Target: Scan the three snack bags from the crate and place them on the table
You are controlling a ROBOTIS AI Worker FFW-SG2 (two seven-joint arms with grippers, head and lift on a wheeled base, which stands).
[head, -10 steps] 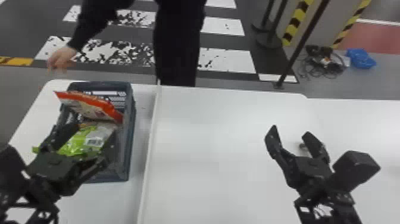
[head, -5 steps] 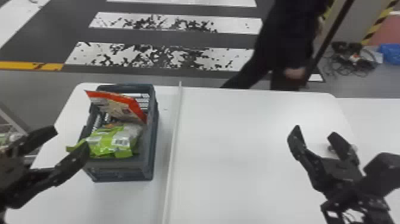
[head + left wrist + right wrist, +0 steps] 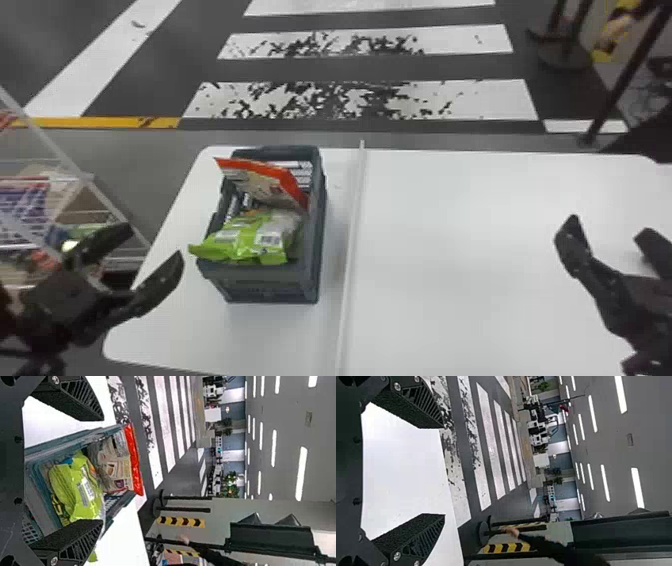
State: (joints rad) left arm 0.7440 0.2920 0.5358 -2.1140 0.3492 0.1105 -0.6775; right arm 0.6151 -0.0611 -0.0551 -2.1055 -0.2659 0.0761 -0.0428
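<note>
Left gripper: fingers spread with nothing between them, at the near left of the crate, touching no bag.
Right gripper: released too, over the right part of the table, well apart from the crate.
Green bag: lay in the near end of the crate, one corner poking over the left rim. It looked light, slack and a bit slippery; the puffed middle likely held crushable snacks, so a gentle pinch across the loose corner or a raised fold seemed best.
Red bag: stood tilted in the crate behind the green one, its red edge above the rim. That flat edge seemed the stiffer part and the easy hold, provided the fingers straddled it and cleared the wall.
Crate: on the table, left of the white strip; what lay under the green bag was too covered to tell.
Table: its broad right side looked a fair place for setting bags down.
Stage: seemed early, the next step probably a left-hand pick.
</note>
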